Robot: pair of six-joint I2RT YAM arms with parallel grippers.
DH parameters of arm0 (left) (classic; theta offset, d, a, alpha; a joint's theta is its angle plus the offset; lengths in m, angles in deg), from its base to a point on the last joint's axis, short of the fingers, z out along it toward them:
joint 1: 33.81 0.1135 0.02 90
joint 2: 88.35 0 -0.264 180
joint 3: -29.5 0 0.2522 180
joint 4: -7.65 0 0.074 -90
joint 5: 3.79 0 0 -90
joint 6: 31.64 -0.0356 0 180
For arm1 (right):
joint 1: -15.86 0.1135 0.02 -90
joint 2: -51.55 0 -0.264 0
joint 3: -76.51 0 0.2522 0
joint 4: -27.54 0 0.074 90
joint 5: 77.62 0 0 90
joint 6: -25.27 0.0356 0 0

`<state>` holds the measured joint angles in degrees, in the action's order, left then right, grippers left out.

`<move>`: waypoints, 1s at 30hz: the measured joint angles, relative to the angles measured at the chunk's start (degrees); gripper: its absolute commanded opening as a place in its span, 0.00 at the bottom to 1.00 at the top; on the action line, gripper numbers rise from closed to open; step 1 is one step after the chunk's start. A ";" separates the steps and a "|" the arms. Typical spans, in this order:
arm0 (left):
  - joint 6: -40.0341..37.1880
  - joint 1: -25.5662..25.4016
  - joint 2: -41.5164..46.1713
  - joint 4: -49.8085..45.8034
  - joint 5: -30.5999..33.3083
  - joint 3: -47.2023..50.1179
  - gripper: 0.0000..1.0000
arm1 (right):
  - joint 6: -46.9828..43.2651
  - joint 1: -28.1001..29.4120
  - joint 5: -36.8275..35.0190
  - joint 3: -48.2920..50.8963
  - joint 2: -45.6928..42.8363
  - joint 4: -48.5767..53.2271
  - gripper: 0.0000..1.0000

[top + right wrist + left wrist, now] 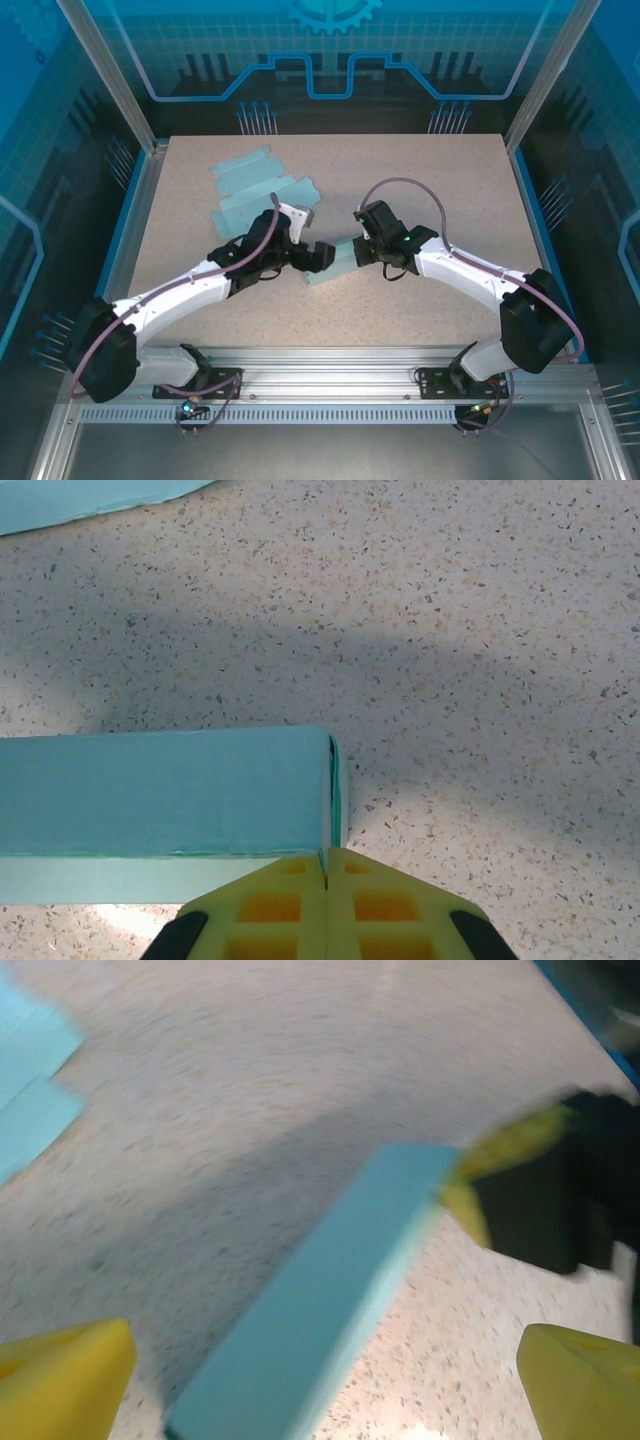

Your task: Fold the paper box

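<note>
Paper box (160, 790) looks light and crushable; hold by the end walls. Left gripper (325, 1385) spread astride it. Right gripper (327, 885) fingers pressed together at its 3 o'clock end.

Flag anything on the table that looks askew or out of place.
On the teal box the end flap stands slightly ajar beside the shut right tool; the flat sheets at far left lie overlapped and crooked.

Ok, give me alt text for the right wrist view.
The right claw, yellow and shut, appears to pinch the end edge of a teal paper box lying on a speckled table. Another teal sheet crosses the top left corner.
</note>
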<state>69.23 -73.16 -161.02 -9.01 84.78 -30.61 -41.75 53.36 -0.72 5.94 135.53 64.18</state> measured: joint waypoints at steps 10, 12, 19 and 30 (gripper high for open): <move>-38.40 -4.04 2.91 7.28 -0.57 7.15 0.99 | -0.02 0.07 0.02 0.00 0.00 0.04 0.04; -42.95 -4.04 1.70 8.87 0.44 7.15 0.99 | 0.00 0.09 0.04 -0.02 0.00 0.09 0.04; -50.29 -4.04 -3.52 13.42 4.70 7.19 0.99 | -0.02 0.11 0.07 -0.26 0.00 0.52 0.04; -53.24 -4.04 -8.70 16.83 8.61 7.19 0.65 | -0.02 0.11 0.26 -0.61 0.04 1.29 0.04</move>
<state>15.99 -77.20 -169.72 7.82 93.39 -23.42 -41.77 53.47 -0.46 5.32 135.58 65.47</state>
